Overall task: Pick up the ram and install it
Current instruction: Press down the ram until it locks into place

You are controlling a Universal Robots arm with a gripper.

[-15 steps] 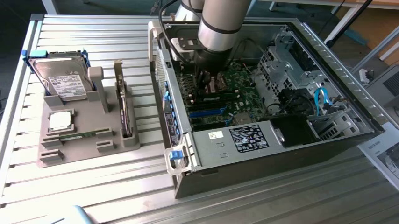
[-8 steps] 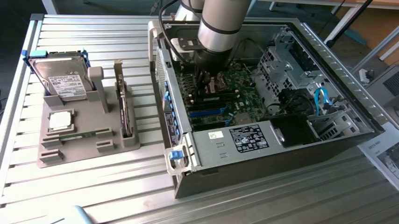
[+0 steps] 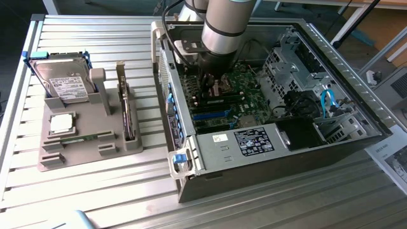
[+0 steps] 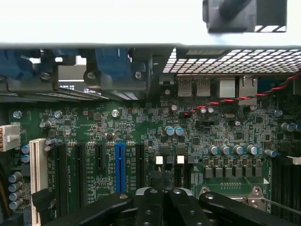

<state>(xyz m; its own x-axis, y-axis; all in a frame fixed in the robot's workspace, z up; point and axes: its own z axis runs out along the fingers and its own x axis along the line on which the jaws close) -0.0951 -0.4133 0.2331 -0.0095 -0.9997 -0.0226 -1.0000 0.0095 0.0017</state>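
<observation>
Green board fills the open computer case (image 3: 299, 129), and the gripper (image 4: 162, 197) is down inside it, fingers (image 4: 149, 207) pressed together just over the motherboard (image 4: 141, 127) with nothing visibly between them. One ram (image 3: 81, 139) stick lies in the grey holder (image 3: 57, 157) on the surface (image 3: 95, 191), well apart. I judge that stick not yet installed.
</observation>
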